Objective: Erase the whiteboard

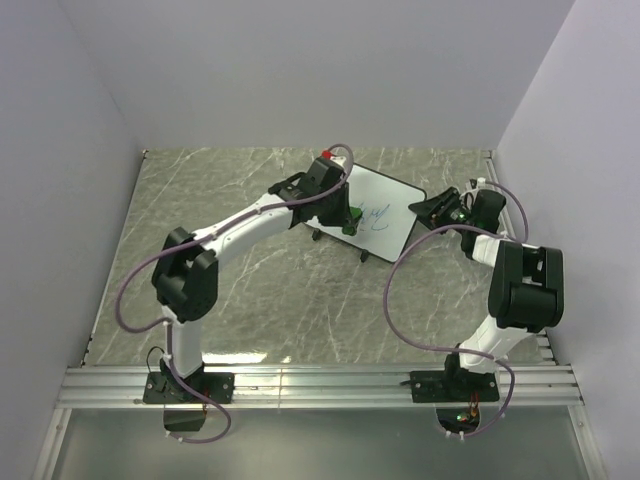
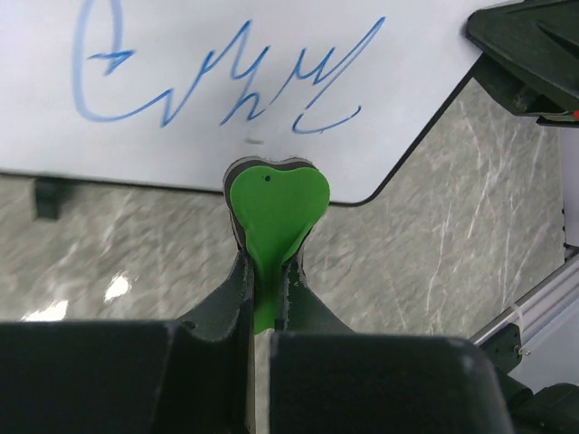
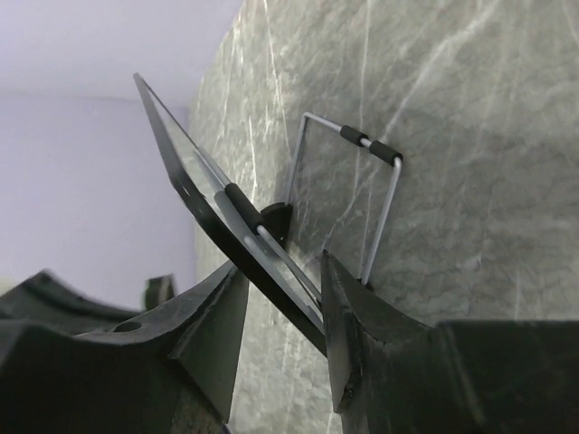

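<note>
Up at the top centre of the overhead view, the whiteboard [image 1: 392, 192] sits tilted on the marble table [image 1: 250, 290], blue scribble [image 1: 375, 213] unwiped. The left gripper [image 1: 340, 212] hangs at its lower-left edge, the right gripper [image 1: 437, 208] at its right edge, probably to steady it.

Over to the left wrist: the claw [image 2: 264, 271] is clamped tight on a green heart-shaped block [image 2: 276, 208], held by its narrow tail so the broad lobes lead. It pokes just past the board's near edge, below the writing [image 2: 235, 90]. Wiping looks about to begin.

Right wrist now: jaws stand narrow either side of the board's edge [image 3: 194, 172], above its wire stand [image 3: 348, 181]. One finger [image 3: 348, 334] looks close against it; a firm pinch I cannot tell.
</note>
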### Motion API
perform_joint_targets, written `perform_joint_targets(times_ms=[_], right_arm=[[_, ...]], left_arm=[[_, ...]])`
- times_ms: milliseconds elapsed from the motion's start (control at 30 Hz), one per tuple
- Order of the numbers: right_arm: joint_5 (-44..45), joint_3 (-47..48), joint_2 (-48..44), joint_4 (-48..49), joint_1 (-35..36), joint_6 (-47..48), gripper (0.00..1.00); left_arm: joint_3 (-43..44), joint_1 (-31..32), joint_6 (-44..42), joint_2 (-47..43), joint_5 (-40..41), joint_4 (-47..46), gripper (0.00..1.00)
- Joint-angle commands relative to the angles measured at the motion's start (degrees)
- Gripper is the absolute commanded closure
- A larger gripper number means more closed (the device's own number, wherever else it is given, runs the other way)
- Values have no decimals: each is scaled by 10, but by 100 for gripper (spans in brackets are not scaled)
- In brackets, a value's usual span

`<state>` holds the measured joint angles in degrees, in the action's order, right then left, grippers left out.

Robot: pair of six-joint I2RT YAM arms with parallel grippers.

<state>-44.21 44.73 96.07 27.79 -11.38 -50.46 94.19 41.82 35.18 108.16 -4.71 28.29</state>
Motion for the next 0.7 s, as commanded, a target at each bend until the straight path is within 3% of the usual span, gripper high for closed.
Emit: perform_joint_targets(times_ms=[0,133,267,400,567,667], right_arm=[[-30,35,8,4,7,35,56],[-48,42,26,-20,21,54,60],[-49,55,37,-78,40,109,81],[-39,52,39,-130,43,156,85],[-19,42,41,-160,43,183,100],[-15,44,40,-168,43,184,100]], left_arm=[[55,0,9,27,-57,-75,100],[81,0,15,70,-86,-104,100],[109,4,16,104,-120,-130,100],[124,14,21,134,-137,-145,100],[120,20,31,156,-127,-164,100],[101,20,27,160,-107,-161,100]])
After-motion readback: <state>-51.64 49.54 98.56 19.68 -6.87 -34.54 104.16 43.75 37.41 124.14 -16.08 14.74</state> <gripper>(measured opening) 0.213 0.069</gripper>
